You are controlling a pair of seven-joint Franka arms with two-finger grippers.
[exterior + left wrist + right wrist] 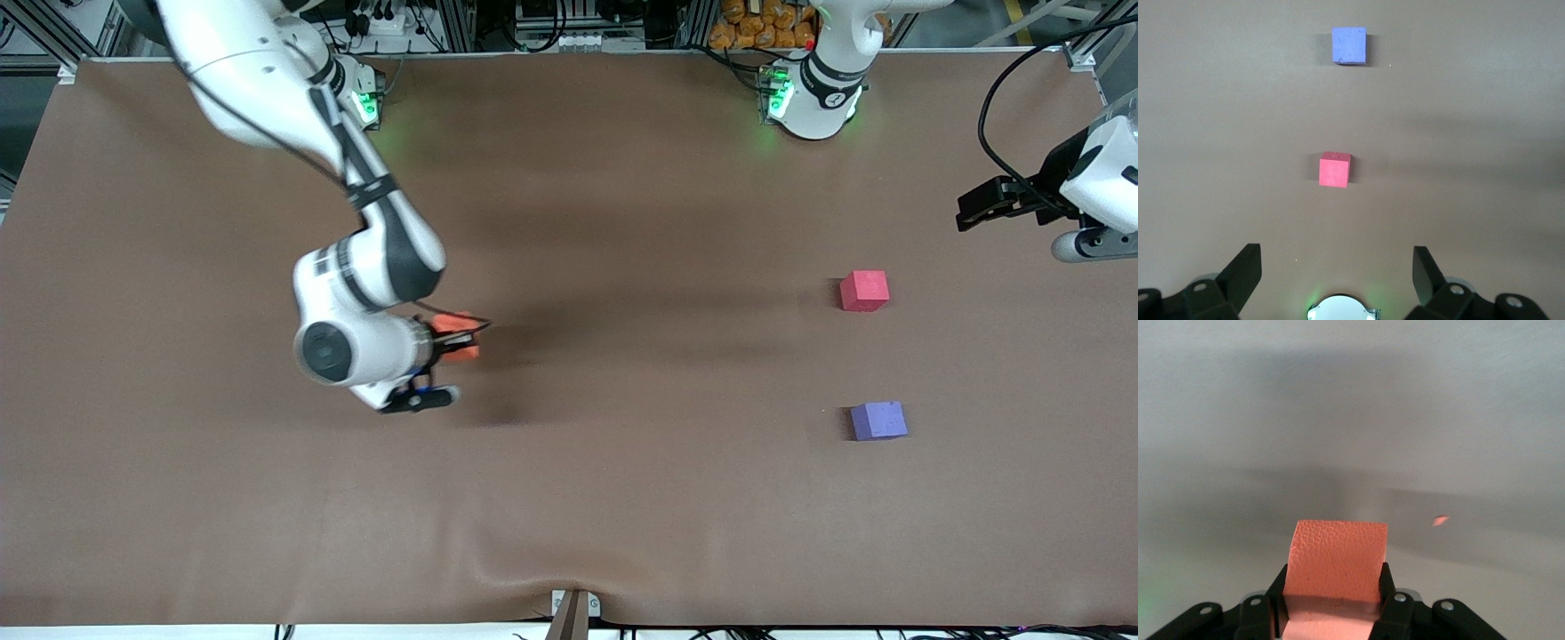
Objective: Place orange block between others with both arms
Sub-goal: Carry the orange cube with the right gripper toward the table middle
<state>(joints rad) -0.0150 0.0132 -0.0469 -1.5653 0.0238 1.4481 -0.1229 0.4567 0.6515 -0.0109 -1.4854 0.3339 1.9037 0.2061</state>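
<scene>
A brown cloth covers the desk [622, 498], with cables and metal framing along the top edge of the front view. In the left half of that frame, the right arm reaches down from the upper left, and the right pincer [455, 338] is closed on the orange block [460, 336]. The right wrist view shows the orange block [1337, 563] clamped between the two black fingers [1388, 597], with bare cloth ahead of it. The pinkish-red cube [863, 291] sits in the right part of the front frame, and the purple-blue cube [878, 420] lies lower in the frame, well apart from it, the gap between them bare. At the right edge, upper part, the left pincer [978, 206] waits with its fingers spread wide, holding nothing.
</scene>
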